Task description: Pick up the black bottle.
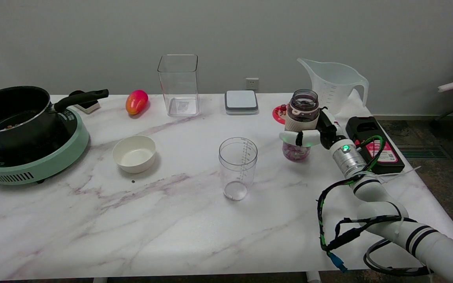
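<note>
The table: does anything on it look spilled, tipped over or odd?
Nothing looks spilled or tipped. The only oddity: the bottle gripped by the right hand is open-topped, with no cap visible nearby.

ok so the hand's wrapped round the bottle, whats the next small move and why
Probably a short, straight lift. The right hand already has its fingers wrapped around the middle of the dark bottle, which stands upright with its base apparently still on the marble table. The clear measuring cup and the big jug stand apart from it, so rising vertically looks safest.
</note>
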You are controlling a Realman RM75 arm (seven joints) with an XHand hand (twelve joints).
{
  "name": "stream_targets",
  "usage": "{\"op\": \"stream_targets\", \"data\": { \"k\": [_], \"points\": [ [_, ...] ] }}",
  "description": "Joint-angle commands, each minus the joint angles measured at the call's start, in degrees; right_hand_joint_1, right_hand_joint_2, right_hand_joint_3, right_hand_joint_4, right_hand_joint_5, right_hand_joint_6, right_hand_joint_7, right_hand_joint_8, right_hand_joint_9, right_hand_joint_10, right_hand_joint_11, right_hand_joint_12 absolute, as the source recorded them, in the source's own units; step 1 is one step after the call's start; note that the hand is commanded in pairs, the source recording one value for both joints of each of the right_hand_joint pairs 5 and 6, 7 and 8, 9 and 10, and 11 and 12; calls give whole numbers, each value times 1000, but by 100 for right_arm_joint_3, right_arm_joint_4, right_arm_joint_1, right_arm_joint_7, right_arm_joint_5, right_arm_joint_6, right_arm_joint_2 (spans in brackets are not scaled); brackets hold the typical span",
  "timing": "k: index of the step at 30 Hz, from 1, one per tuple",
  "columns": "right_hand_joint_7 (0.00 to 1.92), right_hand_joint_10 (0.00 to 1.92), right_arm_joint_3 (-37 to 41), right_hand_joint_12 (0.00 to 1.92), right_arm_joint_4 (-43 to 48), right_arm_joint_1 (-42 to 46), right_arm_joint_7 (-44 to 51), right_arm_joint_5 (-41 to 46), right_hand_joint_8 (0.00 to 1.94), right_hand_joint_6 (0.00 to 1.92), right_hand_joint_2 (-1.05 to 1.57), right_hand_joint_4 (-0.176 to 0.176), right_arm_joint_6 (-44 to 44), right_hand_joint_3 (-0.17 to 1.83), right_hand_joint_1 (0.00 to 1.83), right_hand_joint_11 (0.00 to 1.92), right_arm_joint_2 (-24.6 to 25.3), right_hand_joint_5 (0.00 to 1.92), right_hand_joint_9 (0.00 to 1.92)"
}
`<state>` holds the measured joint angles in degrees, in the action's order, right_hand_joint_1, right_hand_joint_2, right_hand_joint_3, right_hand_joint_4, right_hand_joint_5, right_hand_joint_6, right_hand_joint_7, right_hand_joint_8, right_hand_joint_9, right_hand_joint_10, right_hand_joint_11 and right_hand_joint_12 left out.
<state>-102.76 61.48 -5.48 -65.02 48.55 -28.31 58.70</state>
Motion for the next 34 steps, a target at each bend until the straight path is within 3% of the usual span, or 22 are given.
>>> {"op": "stream_targets", "data": {
  "k": [1,12,18,26,34],
  "points": [
    [980,949,-58,769,-746,-88,-697,-81,980,583,413,0,-720,536,1413,769,183,583,949],
    [1220,1153,30,939,-451,-9,-683,-137,1220,957,513,0,-1369,849,1454,939,192,957,1153],
    [1377,1247,214,1064,299,167,-659,-137,1377,1184,649,0,-1265,812,1441,1064,120,1184,1247],
    [1425,1290,389,1113,1074,223,-595,-415,1425,1301,757,0,-1193,721,1439,1113,-175,1301,1290],
    [1451,1305,869,1139,1667,543,493,-1352,1451,1360,842,0,-953,650,1436,1139,-304,1360,1305]
  ]
}}
